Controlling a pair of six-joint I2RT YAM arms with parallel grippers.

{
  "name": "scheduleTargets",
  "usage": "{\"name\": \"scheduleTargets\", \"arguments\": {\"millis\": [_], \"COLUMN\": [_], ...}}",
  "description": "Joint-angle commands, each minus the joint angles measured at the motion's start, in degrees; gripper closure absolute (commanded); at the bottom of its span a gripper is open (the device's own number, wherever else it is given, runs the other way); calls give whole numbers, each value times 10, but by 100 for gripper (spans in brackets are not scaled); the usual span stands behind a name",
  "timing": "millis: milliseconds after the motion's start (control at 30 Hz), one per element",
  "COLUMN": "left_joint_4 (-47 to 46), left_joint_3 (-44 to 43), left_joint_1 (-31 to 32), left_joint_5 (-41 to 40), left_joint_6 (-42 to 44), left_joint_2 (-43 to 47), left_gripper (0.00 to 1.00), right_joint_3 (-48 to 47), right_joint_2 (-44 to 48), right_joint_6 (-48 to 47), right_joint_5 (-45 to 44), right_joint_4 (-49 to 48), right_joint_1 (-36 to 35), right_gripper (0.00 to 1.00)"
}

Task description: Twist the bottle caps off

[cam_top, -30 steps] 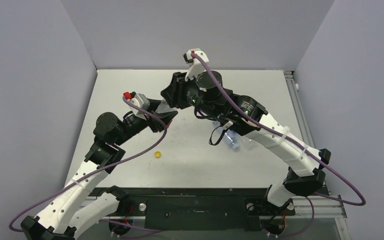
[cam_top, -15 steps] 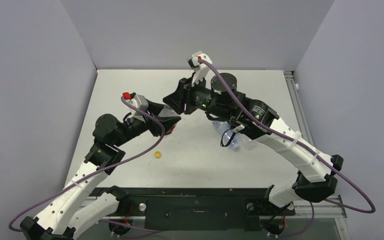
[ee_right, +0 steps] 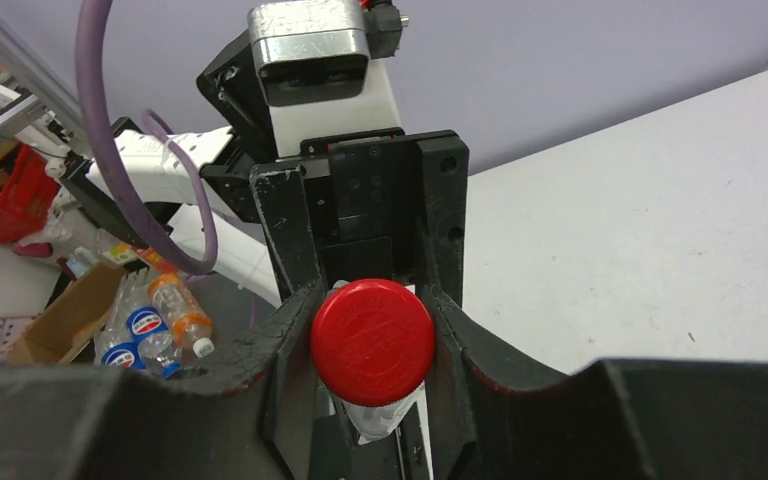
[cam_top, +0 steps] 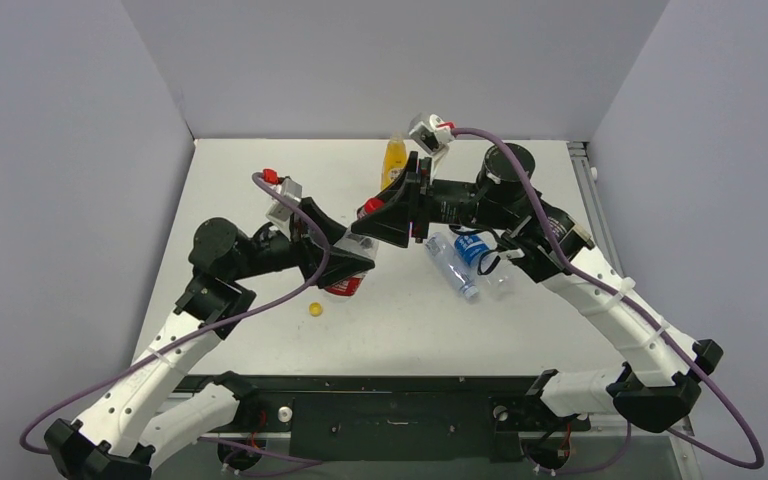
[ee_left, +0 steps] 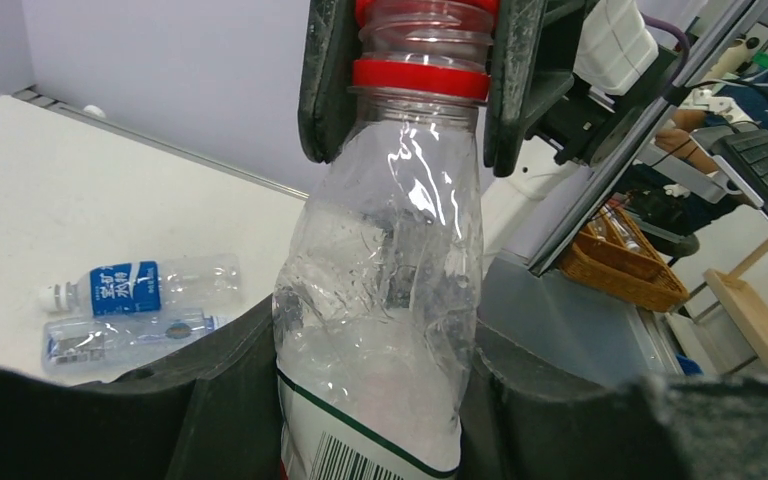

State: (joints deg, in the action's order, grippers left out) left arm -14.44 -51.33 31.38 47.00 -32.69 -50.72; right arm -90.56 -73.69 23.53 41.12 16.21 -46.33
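From above, the left end effector is clamped round the body of the red-and-white-labelled bottle, which is held tilted over the middle of the desk. The right end effector meets it from the far side, its fingers narrowed onto the red cap. The juice bottle stands upright near the back edge. The blue-labelled bottle and the plain clear bottle lie side by side under the right arm. A yellow cap sits loose on the desk, near the held bottle.

In the left wrist view, the crumpled clear bottle rises between the dark fingers. Above its red ring, bare threads show, flanked by the right arm's fingers.

In the right wrist view, the red cap faces the camera, pinched from both sides.
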Motion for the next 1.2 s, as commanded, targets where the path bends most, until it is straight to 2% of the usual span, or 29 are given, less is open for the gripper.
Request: {"name": "scheduleTargets", "arguments": {"millis": [0,67,133,200,267,400,500,633,767,933,1000,1100,1133,1167], "left_joint_4": [9,11,20,29,34,30,21,17,13,11,10,10,9,10], "left_joint_3": [-6,-5,-4,-4,-3,3,10,14,16,20,20,22,22,24], "left_joint_1": [-11,-11,-11,-11,-11,-11,-11,-11,-11,-11,-11,-11,-11,-11], "left_joint_5": [71,67,51,-3,-58,-139,-169,-185,-189,-191,-194,-197,-197,-198], "left_joint_6": [-17,0,30,65,99,164,196,211,214,218,218,218,219,219], "left_joint_2": [-10,-12,-11,-7,0,8,14,20,26,27,27,26,26,26], "left_gripper": [82,83,83,84,85,85,85,85,85,84,82,81,80,75], "right_joint_3": [-28,-28,-38,-53,-70,-101,-140,-187,-179,-176,-180,-180,-179,-178], "right_joint_2": [63,64,58,46,33,12,-12,-53,-68,-95,-105,-114,-116,-117], "right_joint_6": [-4,-12,-18,-20,-22,-18,1,9,13,21,23,25,25,25], "right_joint_5": [49,30,-11,-75,-135,-272,-362,-376,-357,-331,-327,-326,-327,-330], "right_joint_4": [-108,-88,-51,-6,33,81,104,158,160,163,170,177,177,178], "right_joint_1": [31,32,31,27,15,-28,-58,-71,-79,-88,-93,-94,-94,-94], "right_gripper": [99,97,81,36,23,20,19,18,21,43,55,79,83,92]}}
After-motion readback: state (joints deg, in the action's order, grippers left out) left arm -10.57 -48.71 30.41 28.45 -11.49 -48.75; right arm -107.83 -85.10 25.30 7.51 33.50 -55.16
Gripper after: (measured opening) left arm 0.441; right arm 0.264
